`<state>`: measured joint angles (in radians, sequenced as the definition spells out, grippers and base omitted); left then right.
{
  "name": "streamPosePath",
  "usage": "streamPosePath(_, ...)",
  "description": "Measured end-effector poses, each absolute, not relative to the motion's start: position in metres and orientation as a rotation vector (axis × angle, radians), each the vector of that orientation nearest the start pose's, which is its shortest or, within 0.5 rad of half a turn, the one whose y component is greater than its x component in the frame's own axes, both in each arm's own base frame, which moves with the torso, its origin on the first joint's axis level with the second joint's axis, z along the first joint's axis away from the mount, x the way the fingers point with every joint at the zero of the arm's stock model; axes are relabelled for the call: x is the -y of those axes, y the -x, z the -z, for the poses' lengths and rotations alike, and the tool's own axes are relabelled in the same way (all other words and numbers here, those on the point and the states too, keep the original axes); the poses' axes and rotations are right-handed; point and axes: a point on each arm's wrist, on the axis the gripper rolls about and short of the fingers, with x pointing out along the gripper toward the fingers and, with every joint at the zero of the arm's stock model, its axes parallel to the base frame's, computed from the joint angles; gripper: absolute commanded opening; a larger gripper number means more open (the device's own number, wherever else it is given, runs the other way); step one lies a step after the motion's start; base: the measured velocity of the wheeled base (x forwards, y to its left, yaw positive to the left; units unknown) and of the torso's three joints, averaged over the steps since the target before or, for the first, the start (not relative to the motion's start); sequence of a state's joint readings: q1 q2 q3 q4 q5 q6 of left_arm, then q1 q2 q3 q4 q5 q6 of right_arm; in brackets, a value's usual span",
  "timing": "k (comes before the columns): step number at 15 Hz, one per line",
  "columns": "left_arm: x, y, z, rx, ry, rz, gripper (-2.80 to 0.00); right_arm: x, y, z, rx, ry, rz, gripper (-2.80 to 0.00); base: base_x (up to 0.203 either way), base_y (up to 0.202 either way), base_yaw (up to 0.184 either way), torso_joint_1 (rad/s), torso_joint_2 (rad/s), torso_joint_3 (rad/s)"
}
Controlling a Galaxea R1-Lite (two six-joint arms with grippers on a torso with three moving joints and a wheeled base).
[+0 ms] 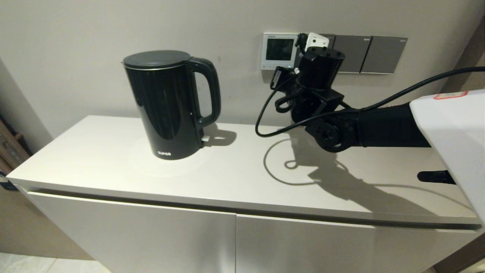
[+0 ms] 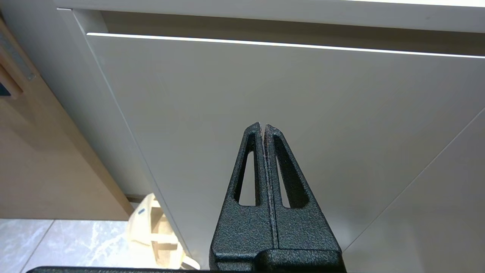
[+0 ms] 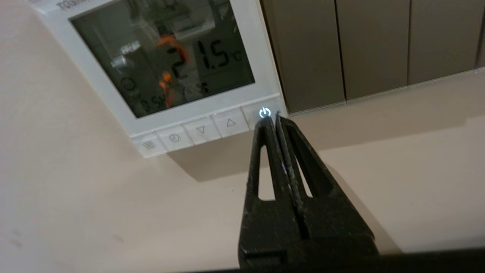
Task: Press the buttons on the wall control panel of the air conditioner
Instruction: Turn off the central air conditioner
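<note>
The white wall control panel (image 1: 279, 51) hangs on the wall above the cabinet; its dark screen (image 3: 163, 53) reads 21.5 °C. A row of pale buttons (image 3: 201, 131) runs along its lower edge, and the power button (image 3: 264, 112) at the end nearest the switch plates glows blue. My right gripper (image 3: 272, 120) is shut and empty, with its tips at the lower edge of the power button. In the head view the right arm's wrist (image 1: 316, 64) hides the panel's lower right corner. My left gripper (image 2: 263, 127) is shut and empty, low in front of the cabinet door.
Dark grey switch plates (image 1: 369, 55) sit right beside the panel. A black kettle (image 1: 170, 104) stands on the white cabinet top (image 1: 242, 178) to the left. A black cable (image 1: 265, 113) loops from the right arm over the top.
</note>
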<state>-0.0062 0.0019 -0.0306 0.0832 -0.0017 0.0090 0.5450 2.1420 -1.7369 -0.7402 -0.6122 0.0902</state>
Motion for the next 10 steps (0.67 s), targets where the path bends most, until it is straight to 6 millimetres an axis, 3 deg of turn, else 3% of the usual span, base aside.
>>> streamPosePath(6, 0.0, 0.025, -0.075, -0.055, -0.009, 0.007, -2.8, -0.22, -0.389, -0.283, 0.281, -0.271, 0.055, -2.8, 0.0, 0.0, 0.0, 0.0, 0.0, 0.0)
streamPosePath(10, 0.0, 0.025, -0.075, -0.055, -0.009, 0.008, -2.8, -0.219, -0.379, -0.291, 0.294, -0.282, 0.046, -2.8, 0.0, 0.0, 0.0, 0.0, 0.0, 0.0)
